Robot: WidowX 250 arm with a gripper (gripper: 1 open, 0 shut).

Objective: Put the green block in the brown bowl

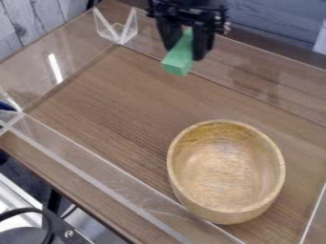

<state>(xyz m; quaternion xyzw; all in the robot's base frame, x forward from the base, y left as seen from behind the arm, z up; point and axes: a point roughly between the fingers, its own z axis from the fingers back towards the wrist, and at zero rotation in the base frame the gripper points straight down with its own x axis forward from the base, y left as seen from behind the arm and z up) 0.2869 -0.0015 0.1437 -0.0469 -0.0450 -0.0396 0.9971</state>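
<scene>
We see a bright, even light with only weak shadows. On the clear plastic side wall [57,67] at the left there is white glare. The picture is small and soft; the black gripper [192,40] at the top is a little blurred. The round light-brown wooden bowl [227,170] looks sharper.

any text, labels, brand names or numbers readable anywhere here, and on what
None: no word, label, number or sign can be read on the green block, the brown bowl, the pincer or the wooden table.
</scene>
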